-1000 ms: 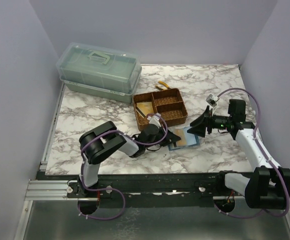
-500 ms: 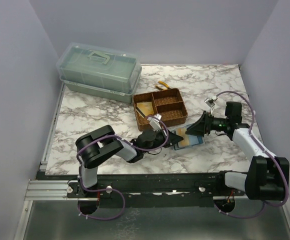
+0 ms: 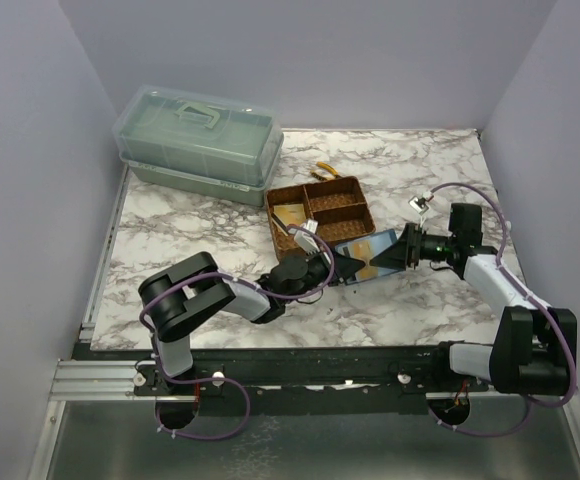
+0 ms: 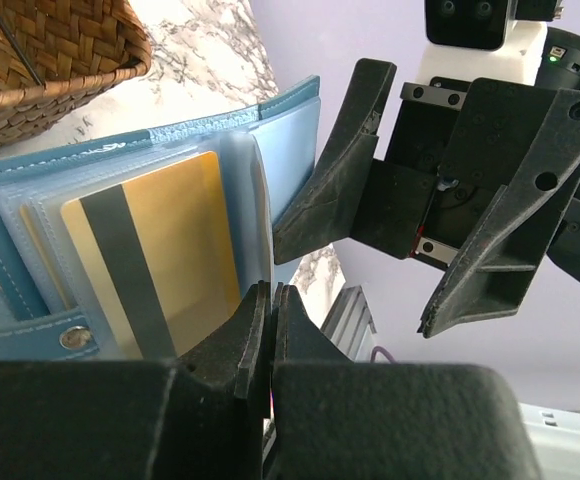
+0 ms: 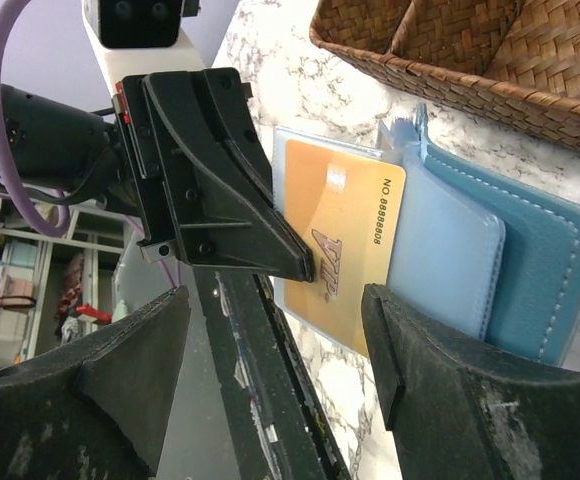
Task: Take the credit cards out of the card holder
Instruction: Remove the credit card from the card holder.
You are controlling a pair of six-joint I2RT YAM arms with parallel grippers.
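Observation:
The teal-blue card holder (image 3: 362, 256) lies open between my two grippers, just in front of the woven tray. It shows clear sleeves and gold credit cards: one with a dark stripe (image 4: 160, 250), one marked VIP (image 5: 345, 240). My left gripper (image 3: 348, 265) is shut on the near edge of the sleeved gold card (image 4: 270, 300); its black tip (image 5: 305, 262) meets the VIP card. My right gripper (image 3: 394, 252) is open and empty, its fingers (image 5: 450, 370) spread to either side of the card's edge, close to the holder's right side. It faces the left wrist camera (image 4: 440, 190).
The brown woven three-compartment tray (image 3: 342, 236) stands just behind the holder, with a pale card (image 3: 292, 215) in its left compartment. Yellow-handled pliers (image 3: 325, 172) lie behind it. A green lidded box (image 3: 198, 140) stands at the back left.
The left gripper has reached further right and the holder has shifted up towards the tray. The right gripper has moved left, closer to the holder.

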